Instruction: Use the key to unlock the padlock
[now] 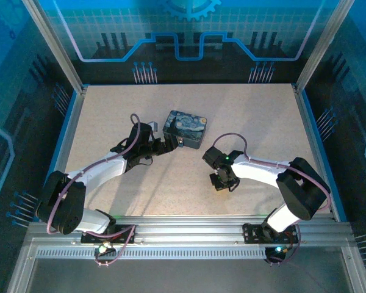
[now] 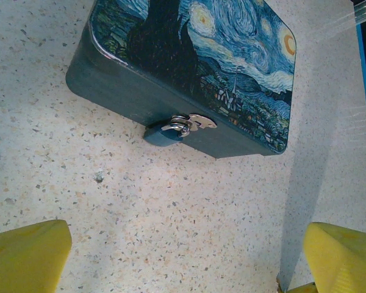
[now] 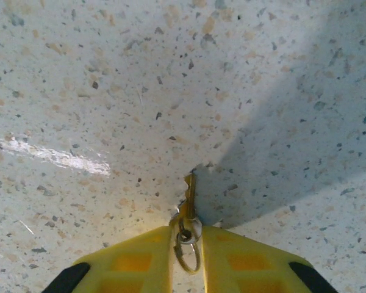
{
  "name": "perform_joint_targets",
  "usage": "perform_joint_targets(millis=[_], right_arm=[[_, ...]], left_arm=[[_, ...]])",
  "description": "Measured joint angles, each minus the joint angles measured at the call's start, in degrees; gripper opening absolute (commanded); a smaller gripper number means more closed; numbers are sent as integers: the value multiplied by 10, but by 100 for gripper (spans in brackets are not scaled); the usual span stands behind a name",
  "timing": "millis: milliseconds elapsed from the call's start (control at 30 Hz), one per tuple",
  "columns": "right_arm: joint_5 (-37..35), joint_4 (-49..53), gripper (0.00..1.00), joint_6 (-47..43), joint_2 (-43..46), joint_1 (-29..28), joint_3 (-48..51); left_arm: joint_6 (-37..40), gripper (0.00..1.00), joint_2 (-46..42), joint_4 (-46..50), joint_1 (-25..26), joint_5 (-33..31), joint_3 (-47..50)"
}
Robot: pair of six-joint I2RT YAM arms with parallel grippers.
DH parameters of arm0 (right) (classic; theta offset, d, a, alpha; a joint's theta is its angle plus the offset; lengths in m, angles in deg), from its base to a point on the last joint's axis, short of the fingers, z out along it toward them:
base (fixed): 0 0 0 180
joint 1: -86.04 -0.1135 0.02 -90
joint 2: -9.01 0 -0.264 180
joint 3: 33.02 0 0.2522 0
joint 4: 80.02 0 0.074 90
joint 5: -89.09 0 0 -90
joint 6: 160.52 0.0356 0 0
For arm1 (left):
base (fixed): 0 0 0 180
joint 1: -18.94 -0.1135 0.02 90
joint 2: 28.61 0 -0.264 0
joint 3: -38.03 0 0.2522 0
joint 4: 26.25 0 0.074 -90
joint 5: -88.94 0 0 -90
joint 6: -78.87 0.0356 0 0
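- The key (image 3: 189, 190) is being gripped near its head by the right gripper (image 3: 186, 231), still closing on it, with the tip down on the table (image 3: 79, 91) right of centre. With so little metal between the 2 fingertips, the key could be twisted or dropped on lifting.
- The ring (image 3: 177, 251) at the head could be snagged.
- The padlock (image 2: 161, 135) is hung from a silvery hasp (image 2: 195, 122) on the near side of the painted box (image 2: 232, 55), mid-table. Its keyhole cannot be made out, so the key may be misaimed.
- The left gripper (image 2: 186, 238) is held wide open near the box, touching nothing. The unbraced box could be pushed away.
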Motion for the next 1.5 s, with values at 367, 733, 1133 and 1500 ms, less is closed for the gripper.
perform_joint_targets(millis=[367, 733, 1133, 1500], right_arm=[[8, -17, 0, -7, 18, 7, 16], [124, -134, 0, -55, 153, 102, 73], [273, -347, 0, -67, 242, 137, 88], [347, -427, 0, -68, 249, 137, 92]], left_arm=[[0, 99, -3, 5, 0, -4, 0], [-35, 96, -59, 2, 4, 23, 0], [-84, 82, -35, -62, 83, 82, -29], [-102, 67, 21, -130, 122, 108, -57]])
